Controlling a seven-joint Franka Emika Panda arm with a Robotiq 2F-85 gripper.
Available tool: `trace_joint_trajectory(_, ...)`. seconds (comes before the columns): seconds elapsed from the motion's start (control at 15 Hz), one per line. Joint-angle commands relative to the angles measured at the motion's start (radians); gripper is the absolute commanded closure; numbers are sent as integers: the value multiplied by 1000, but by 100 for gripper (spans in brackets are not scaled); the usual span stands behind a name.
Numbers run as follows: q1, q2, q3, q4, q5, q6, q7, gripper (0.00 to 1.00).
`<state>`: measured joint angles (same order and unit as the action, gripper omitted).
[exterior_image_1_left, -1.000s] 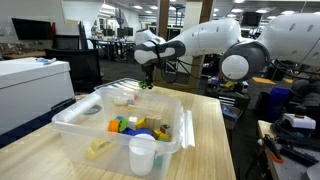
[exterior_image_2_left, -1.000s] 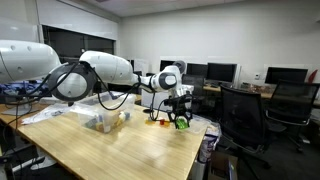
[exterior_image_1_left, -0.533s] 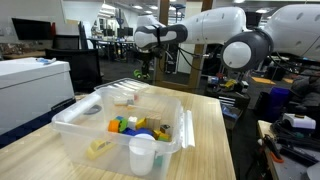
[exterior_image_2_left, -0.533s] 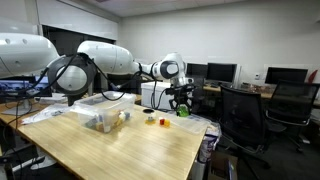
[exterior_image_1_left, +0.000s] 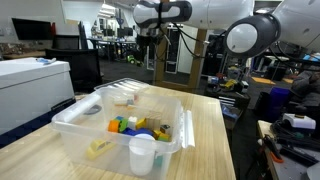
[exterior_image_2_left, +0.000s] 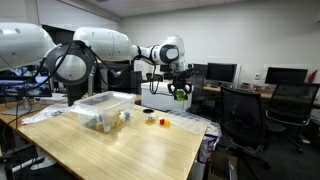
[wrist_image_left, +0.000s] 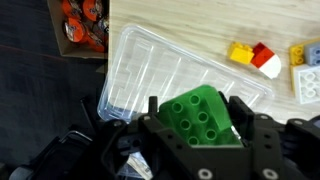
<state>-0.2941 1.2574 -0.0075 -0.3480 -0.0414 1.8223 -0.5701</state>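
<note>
One green building brick (wrist_image_left: 203, 118) clamped between my fingers (wrist_image_left: 245, 115); raised high off worktop (exterior_image_2_left: 120, 150) since second ago, grip holding.

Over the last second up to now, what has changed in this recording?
The gripper has risen well above the table, carrying the green block up with it, jaws clamped on it throughout. Nothing was let go. The clear bin with its toys, the clear lid and the small blocks on the table stayed put.
</note>
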Motion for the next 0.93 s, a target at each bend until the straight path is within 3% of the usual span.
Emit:
trace_joint_trajectory(0.0, 15, -59, 37, -11, 50, -44, 55, 55)
trace_joint_trajectory(0.4, 144, -21, 50, -16, 34, -42, 92, 55)
trace_joint_trajectory(0.87, 294, 4, 76, -20, 52, -11, 27, 55)
